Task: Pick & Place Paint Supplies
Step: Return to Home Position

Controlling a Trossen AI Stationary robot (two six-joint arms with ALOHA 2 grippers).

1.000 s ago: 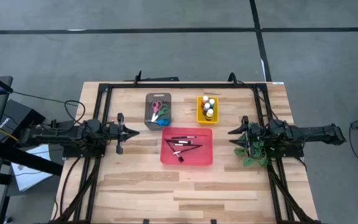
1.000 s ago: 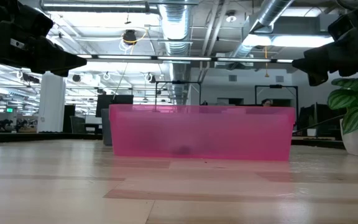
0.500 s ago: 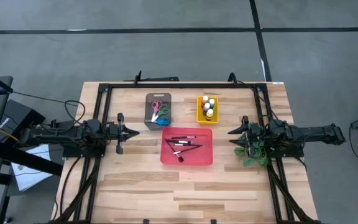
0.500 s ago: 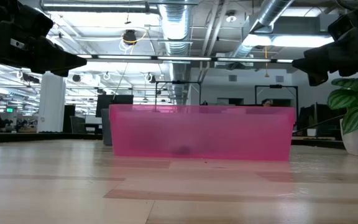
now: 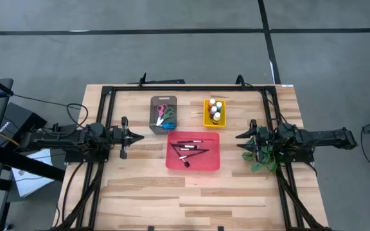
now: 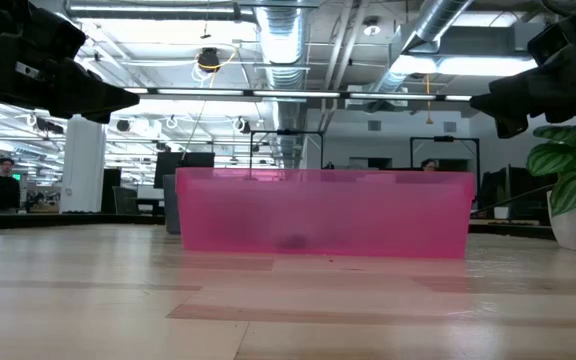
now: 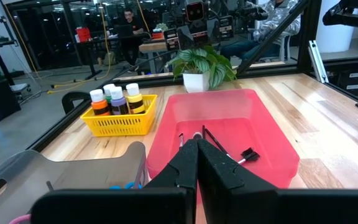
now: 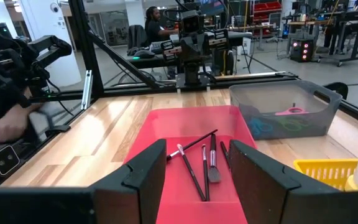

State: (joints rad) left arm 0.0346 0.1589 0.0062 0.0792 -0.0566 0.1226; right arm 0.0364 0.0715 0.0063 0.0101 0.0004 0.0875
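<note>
My left gripper (image 5: 138,135) hangs above the left side of the table (image 5: 146,192), pointing inward toward the trays, and its two fingers are pressed together with nothing between them, as my left wrist view (image 7: 197,144) shows plainly. My right gripper (image 5: 241,139) hangs over the right side, facing the left one across the trays, and its fingers are spread apart and hold nothing (image 8: 196,148). The paintbrushes (image 5: 188,149) lie loosely crossed on the floor of the red tray (image 5: 193,167), which sits near the middle of the table between my two grippers; from my right wrist I see several thin dark handles there, some with pale ferrules (image 8: 204,163). The scissors (image 5: 164,114), with pink, green and blue handles, lie in the grey tray (image 5: 153,122) just behind the red tray's left part. The paint bottles (image 5: 216,109) stand upright with white caps in the yellow tray (image 5: 206,119), just behind the red tray's right part; from my left wrist I make out orange, purple and yellow bodies (image 7: 118,101). A leafy green plant (image 5: 263,157) in a white pot stands under my right arm, well apart from the trays. In the low view the red tray's wall (image 6: 323,215) hides what lies inside it
</note>
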